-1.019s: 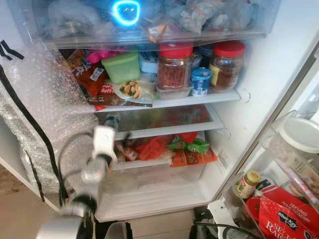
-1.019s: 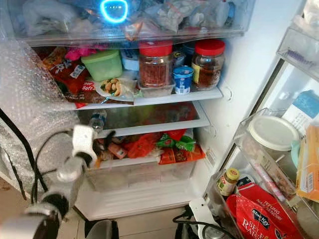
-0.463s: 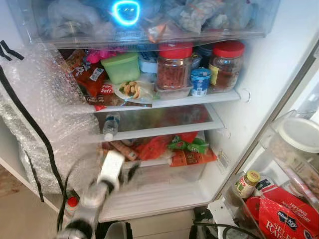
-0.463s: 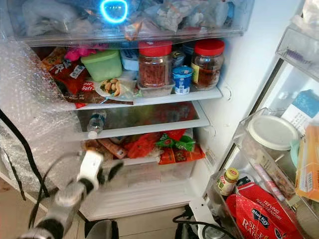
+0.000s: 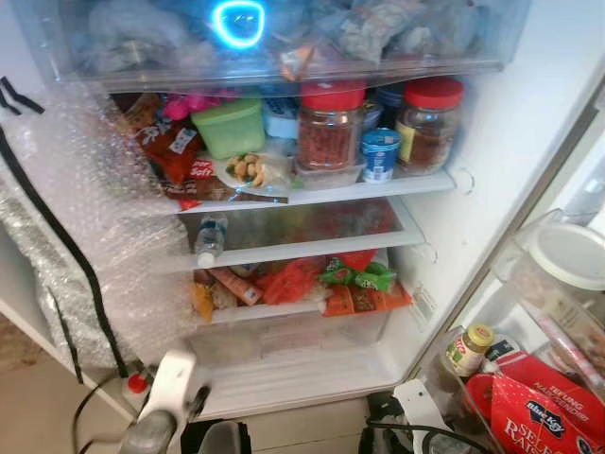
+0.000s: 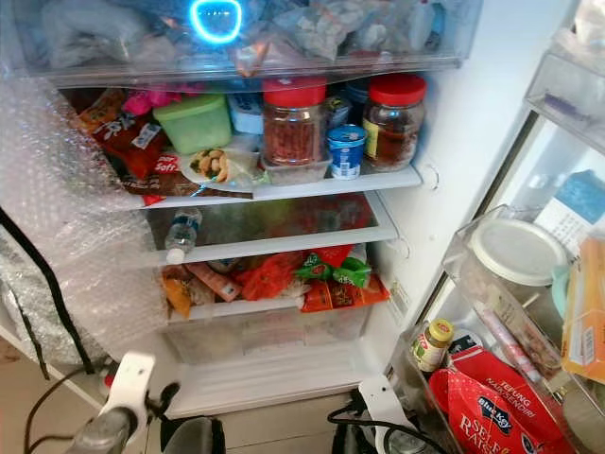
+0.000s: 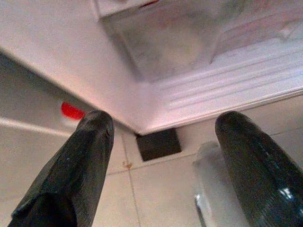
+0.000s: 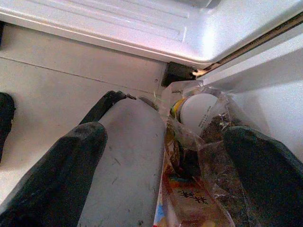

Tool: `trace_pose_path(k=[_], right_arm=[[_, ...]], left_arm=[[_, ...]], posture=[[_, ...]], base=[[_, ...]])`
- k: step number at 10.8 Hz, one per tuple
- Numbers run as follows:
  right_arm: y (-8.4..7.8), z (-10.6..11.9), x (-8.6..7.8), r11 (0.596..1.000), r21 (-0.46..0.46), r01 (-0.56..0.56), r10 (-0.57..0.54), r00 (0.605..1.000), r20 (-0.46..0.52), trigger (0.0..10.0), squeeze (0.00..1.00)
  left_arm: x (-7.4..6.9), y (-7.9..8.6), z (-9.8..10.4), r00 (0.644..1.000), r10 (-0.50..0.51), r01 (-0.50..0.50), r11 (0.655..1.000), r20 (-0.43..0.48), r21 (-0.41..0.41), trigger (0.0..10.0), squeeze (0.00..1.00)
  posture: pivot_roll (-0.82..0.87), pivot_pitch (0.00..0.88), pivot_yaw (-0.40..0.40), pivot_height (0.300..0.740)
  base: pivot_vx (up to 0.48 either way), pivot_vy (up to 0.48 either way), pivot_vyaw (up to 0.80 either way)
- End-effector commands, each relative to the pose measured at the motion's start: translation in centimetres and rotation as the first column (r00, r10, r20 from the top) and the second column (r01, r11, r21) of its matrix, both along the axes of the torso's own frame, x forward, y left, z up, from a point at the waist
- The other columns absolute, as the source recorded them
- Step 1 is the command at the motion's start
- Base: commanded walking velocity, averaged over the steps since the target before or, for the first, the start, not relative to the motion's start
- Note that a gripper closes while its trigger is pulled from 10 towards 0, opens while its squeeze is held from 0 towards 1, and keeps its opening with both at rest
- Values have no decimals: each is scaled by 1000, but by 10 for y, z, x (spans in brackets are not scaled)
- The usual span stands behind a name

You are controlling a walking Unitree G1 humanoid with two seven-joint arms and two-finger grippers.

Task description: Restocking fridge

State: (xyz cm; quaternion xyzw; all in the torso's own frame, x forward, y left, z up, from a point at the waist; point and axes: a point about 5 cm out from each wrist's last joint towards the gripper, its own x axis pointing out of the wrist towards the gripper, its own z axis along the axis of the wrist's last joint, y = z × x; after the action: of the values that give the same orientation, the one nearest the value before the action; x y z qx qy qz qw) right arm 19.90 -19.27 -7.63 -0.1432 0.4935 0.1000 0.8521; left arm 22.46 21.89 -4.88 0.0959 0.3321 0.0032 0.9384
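Fridge [image 5: 492,142] stands open, shelves crowded. Left gripper [image 7: 161,156] hangs low at its bottom front edge, fingers wide apart, empty. A water bottle [image 5: 210,239] lies at the middle shelf's left end. Right gripper [image 8: 161,179] spread and empty above bagged things [image 8: 196,113], not yet shelved. Door packet [image 5: 544,416] reads "Self Raising", I'd guess.
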Motion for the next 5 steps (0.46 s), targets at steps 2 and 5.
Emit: trace_pose_path(k=[2, 5], right_arm=[[-7, -3, -7, 1000, -18, 22, -22, 999, -30, 10000, 0], [-7, -3, -7, 1000, -16, 25, -26, 999, -28, 10000, 0]], left_arm=[[-27, 12, -16, 988, 112, -110, 994, -102, 25, 10000, 0], [-39, 13, -22, 980, 144, -141, 990, -140, 27, 10000, 0]], posture=[[31, 0, -25, 616], [32, 0, -24, 616]], base=[[0, 0, 0], [0, 364, 0]])
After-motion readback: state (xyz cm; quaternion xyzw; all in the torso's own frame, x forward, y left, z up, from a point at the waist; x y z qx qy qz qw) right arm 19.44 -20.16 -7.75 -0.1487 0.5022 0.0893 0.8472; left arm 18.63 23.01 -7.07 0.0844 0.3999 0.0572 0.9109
